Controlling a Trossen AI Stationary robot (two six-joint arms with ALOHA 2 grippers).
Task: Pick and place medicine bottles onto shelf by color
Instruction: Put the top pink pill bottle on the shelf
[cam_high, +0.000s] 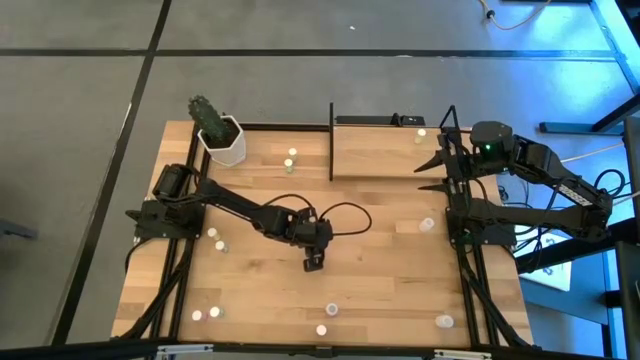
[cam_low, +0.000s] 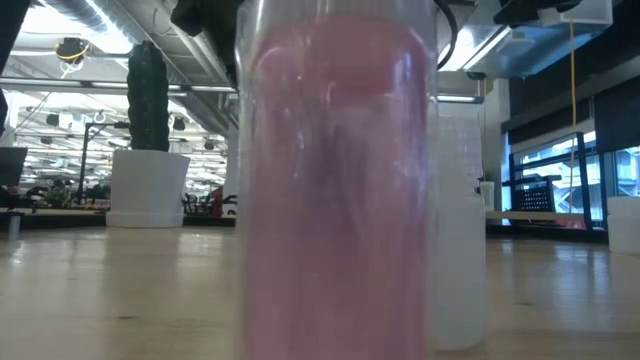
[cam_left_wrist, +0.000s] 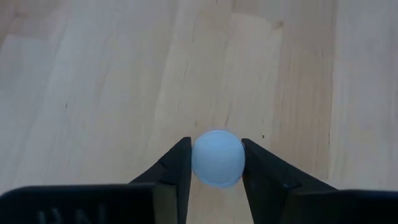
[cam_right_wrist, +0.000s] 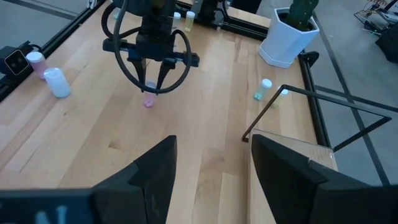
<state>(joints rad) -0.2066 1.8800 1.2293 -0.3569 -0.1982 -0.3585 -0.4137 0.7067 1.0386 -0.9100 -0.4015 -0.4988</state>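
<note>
My left gripper (cam_high: 314, 263) reaches to the middle of the table and is shut on a small medicine bottle (cam_left_wrist: 217, 158), which has a whitish round top and a pinkish body (cam_right_wrist: 148, 101). My right gripper (cam_right_wrist: 208, 162) hangs open and holds nothing, at the table's right side beside the shelf (cam_high: 385, 152), a light-wood board with thin black uprights. Other medicine bottles stand scattered on the tabletop, for instance one (cam_high: 427, 224) right of centre and two (cam_high: 291, 157) near the plant pot. In the low view a pink bottle (cam_low: 335, 190) fills the middle of the picture. My left gripper pinches the bottle's round top (cam_left_wrist: 198, 163) between its two fingers (cam_left_wrist: 180, 163), one on each side. The fingers slant down onto it from above. The bottle stands upright below the fingertips, and its bottom end (cam_right_wrist: 148, 104) seems to rest on the tabletop.
A white hexagonal pot with a cactus (cam_high: 221, 138) stands at the far left corner. More bottles stand near the left edge (cam_high: 216, 238) and along the near edge (cam_high: 331, 310) (cam_high: 444, 321). A black cable (cam_high: 345, 215) loops beside my left wrist.
</note>
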